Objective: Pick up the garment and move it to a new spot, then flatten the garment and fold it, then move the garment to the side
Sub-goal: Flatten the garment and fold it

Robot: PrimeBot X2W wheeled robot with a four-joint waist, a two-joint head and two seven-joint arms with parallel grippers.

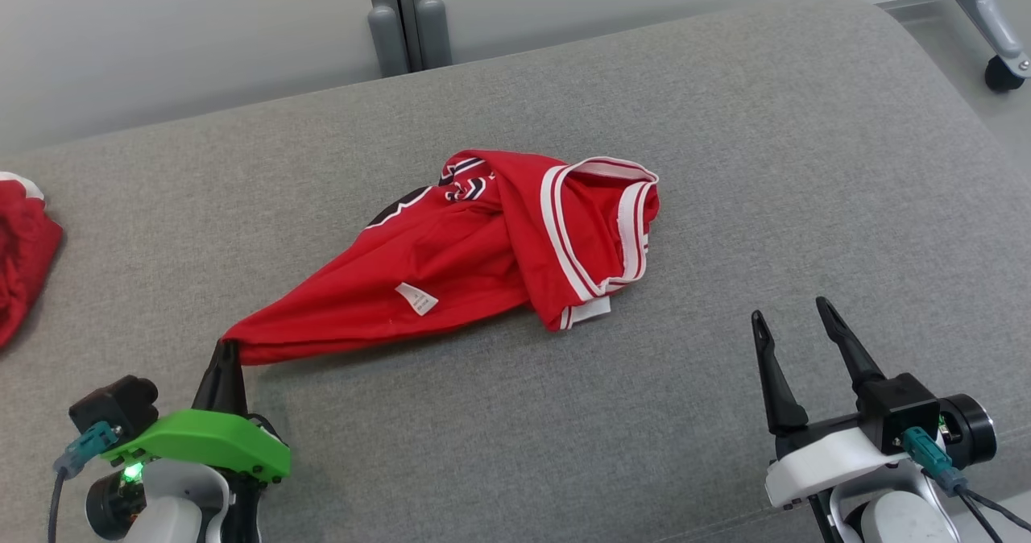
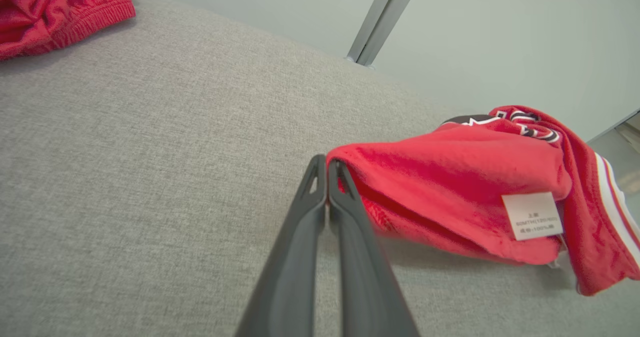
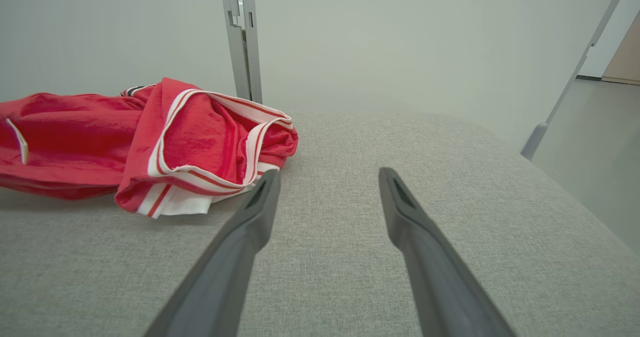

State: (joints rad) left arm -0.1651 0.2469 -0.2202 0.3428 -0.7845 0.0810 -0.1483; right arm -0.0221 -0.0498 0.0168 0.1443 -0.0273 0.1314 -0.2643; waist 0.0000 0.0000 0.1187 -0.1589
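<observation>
Red garment (image 1: 451, 261) with white-striped trim and a black-and-white print, lay crumpled mid-way across the grey cushion (image 1: 725, 164), bunched thick at its right end, near-left corner tapered to a narrow point

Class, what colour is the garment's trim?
White with thin red stripes; the garment's trim shows best in the right wrist view.
</observation>
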